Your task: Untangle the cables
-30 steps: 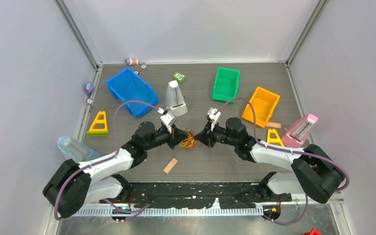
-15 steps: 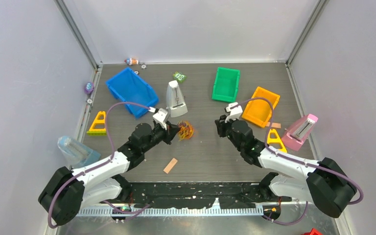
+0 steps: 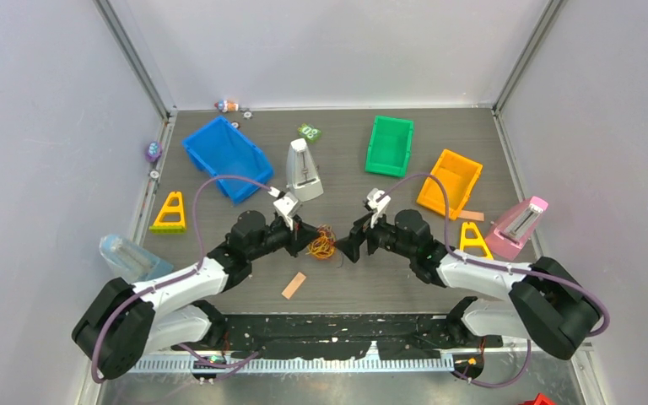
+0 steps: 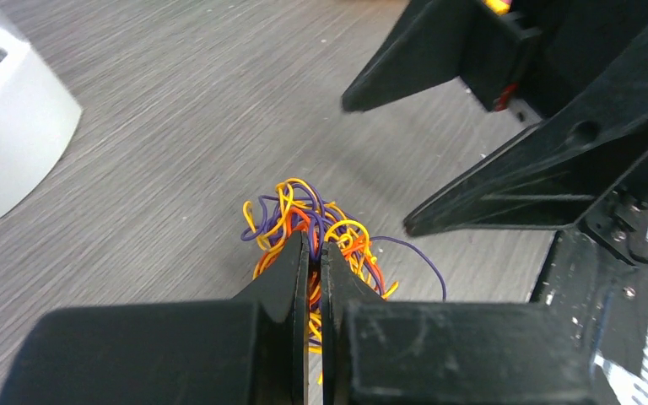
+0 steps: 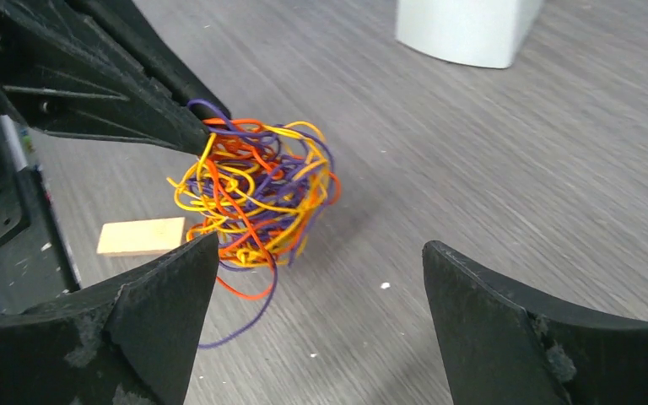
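Grey wood-grain tabletop, with the cables [image 3: 322,245] bunched in one knot just on the near side of the white block [image 3: 304,169].
Your left claw [image 4: 312,245] is pinched tight on a few strands at the knot's edge. Your right claw [image 5: 319,253] gapes wide and empty, facing the knot from the opposite side. You're lining up a second grip. The next move, I'd judge, is to close the right on one loose outer loop, then draw apart slowly.
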